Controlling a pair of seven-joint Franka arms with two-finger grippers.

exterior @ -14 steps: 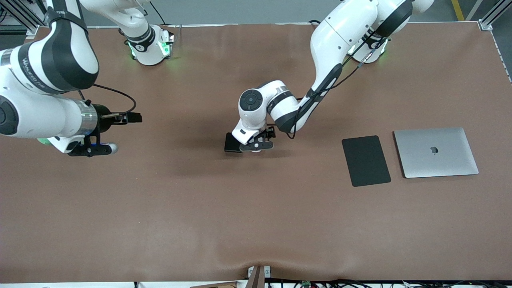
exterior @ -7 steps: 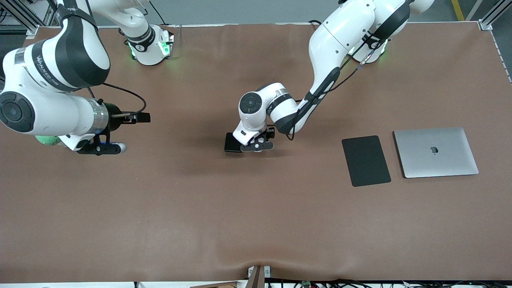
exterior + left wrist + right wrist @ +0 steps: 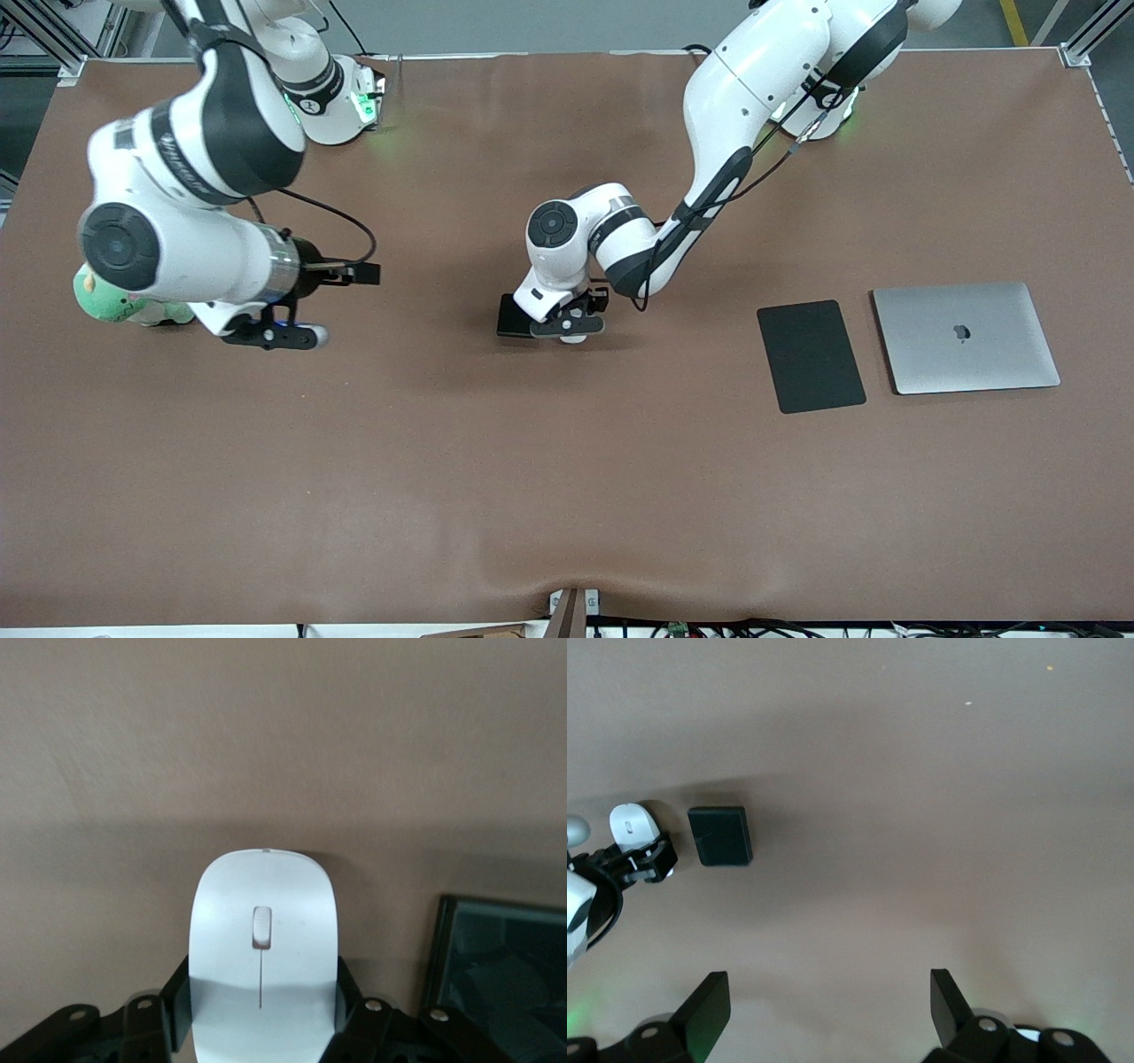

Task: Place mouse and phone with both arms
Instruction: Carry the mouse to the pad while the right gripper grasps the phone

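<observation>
Between my left gripper's (image 3: 262, 1028) fingers (image 3: 177, 1005) sits the mouse (image 3: 264, 939), clamped by its flanks near the rear, long axis running straight out from my wrist. It rests on the table (image 3: 567, 496) at mid-table. Just beside it, toward the right arm's end, lies the phone (image 3: 496, 966), close to but apart from my finger there. Judgement: a straight lift should clear the phone; any sideways drift risks nudging it. Bare cloth ahead gives room. Farther off toward my own end: black pad (image 3: 811, 355), then laptop (image 3: 966, 337). My right gripper (image 3: 828, 1005) hangs wide open and empty, well apart from the phone, beside a green plush toy (image 3: 111, 299).
</observation>
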